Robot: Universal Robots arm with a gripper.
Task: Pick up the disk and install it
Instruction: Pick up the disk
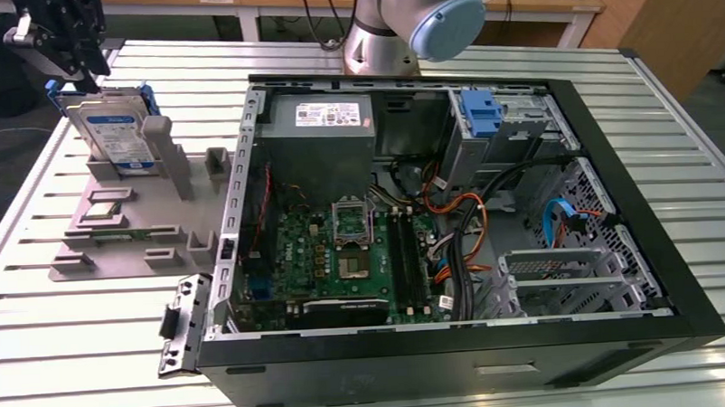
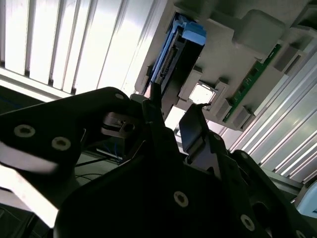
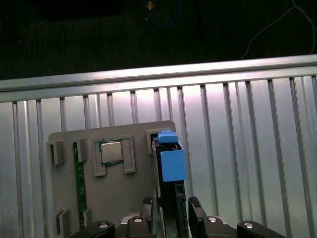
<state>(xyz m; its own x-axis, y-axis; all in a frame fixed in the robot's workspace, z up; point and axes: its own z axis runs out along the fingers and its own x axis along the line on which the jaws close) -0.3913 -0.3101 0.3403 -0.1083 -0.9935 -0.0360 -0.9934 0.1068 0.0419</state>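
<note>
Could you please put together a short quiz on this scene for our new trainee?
1. True or false: the disk already sits inside the computer case.
2. What stands upright in the grey fixture? A the disk, B a fan, C a keyboard.
3. Fill in: above the disk, the claw is ___ (open or shut).
Key: 1 false; 2 A; 3 open.

Landmark: the ribbed metal table (image 1: 78, 358), silver-grey, with parallel slats across its whole top. Behind the table stands a wooden desk (image 1: 271, 0) on white legs. Past the table's far corner is a wooden cabinet (image 1: 677, 30). Beyond the table's edge the floor (image 3: 99, 39) is dark, and a thin pale cable (image 3: 267, 25) lies on it. Lighting is bright, with strong glare on the table's slats.
</note>
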